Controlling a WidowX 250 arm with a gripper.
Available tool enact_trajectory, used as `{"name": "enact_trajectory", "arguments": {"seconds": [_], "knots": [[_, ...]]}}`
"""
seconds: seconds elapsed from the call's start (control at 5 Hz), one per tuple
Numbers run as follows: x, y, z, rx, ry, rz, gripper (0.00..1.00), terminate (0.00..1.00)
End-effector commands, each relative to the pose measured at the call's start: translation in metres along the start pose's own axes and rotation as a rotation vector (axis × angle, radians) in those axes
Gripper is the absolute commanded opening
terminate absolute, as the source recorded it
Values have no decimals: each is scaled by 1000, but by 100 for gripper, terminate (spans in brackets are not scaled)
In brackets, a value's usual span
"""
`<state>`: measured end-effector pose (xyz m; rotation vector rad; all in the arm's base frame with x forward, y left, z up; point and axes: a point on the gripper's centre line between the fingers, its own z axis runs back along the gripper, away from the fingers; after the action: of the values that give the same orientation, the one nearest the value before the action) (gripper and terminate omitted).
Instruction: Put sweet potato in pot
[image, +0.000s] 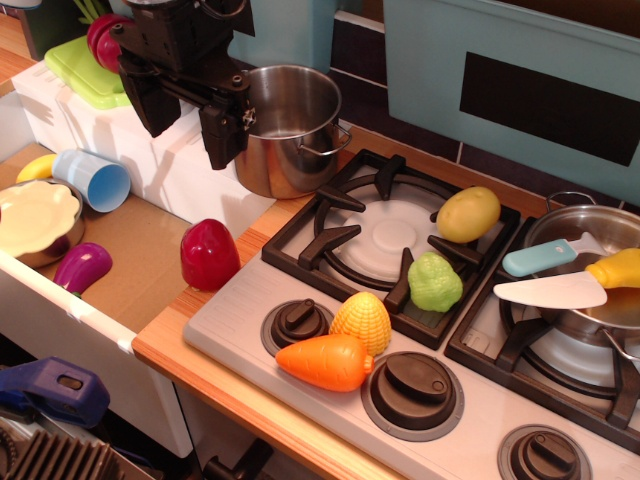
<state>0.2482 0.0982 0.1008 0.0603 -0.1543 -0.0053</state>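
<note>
The sweet potato (209, 254), a glossy dark red egg-shaped toy with a pointed top, stands upright on the wooden counter edge just left of the stove. The pot (290, 130), a tall shiny steel stockpot with loop handles, stands behind it at the stove's back left corner and looks empty. My gripper (188, 122) is black and hangs above the white box, left of the pot and well above and behind the sweet potato. Its jaws are spread apart and nothing is between them.
On the stove (300, 290) lie a yellow potato (468, 213), a green vegetable toy (435, 282), corn (362, 322) and a carrot (325, 362). A steel pan with utensils (585, 262) sits at right. A purple eggplant (82, 267), blue cup (92, 180) and yellow bowl (38, 218) lie at left.
</note>
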Motion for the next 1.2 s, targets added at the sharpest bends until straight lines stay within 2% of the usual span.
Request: {"name": "enact_trajectory", "arguments": {"seconds": [0.0,0.4,1.0], "knots": [[0,0,0,0,0,0,100,0],[-9,-11,-6,-24,-10,54,100,0],[-20,-15,-38,-96,-54,87,100,0]]}}
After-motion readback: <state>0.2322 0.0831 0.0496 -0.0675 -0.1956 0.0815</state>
